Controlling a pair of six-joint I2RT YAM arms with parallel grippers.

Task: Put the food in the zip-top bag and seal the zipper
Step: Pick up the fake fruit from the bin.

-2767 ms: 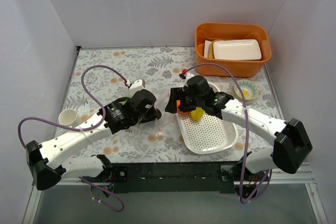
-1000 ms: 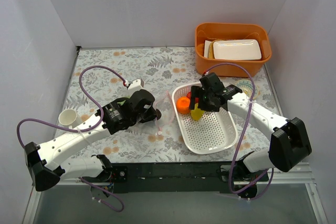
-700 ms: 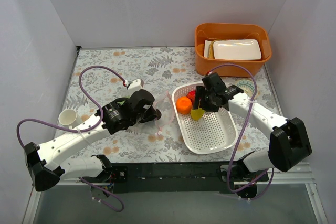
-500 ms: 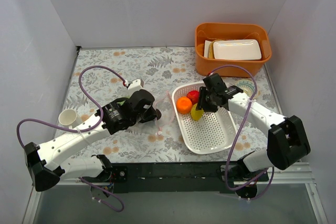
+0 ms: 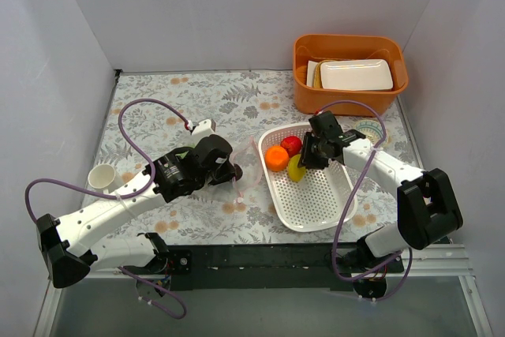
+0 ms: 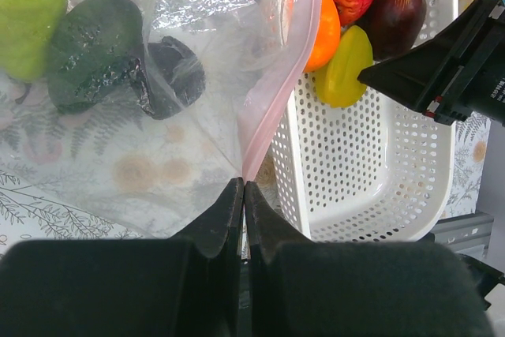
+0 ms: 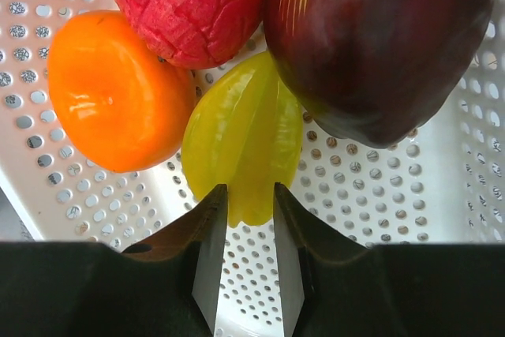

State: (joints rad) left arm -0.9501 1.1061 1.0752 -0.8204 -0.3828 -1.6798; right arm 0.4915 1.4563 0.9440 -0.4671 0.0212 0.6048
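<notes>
The clear zip-top bag [image 6: 197, 53] lies left of the white basket [image 5: 316, 203]. It holds a green pear [image 6: 28, 5], a dark green avocado [image 6: 91, 49] and another dark fruit [image 6: 175, 73]. My left gripper [image 6: 243, 183] is shut on its pink zipper [image 6: 272, 92]. In the basket lie a red apple [image 7: 189, 1], an orange [image 7: 110, 88], a maroon plum [image 7: 379, 37] and a yellow-green fruit [image 7: 241, 136]. My right gripper [image 7: 248, 203] is closing around the near tip of the yellow-green fruit, low in the basket.
An orange bin [image 5: 304, 76] with a white container [image 5: 355, 75] stands at the back right. A small patterned dish [image 5: 371, 136] sits right of the basket. A white cup [image 5: 102, 175] stands at the left. The grey walls are close on both sides.
My right gripper has moved from beside the bag mouth to the basket's far end. The basket has stayed put. The yellow-green fruit has gone from upright to lying. The left arm has held still.
</notes>
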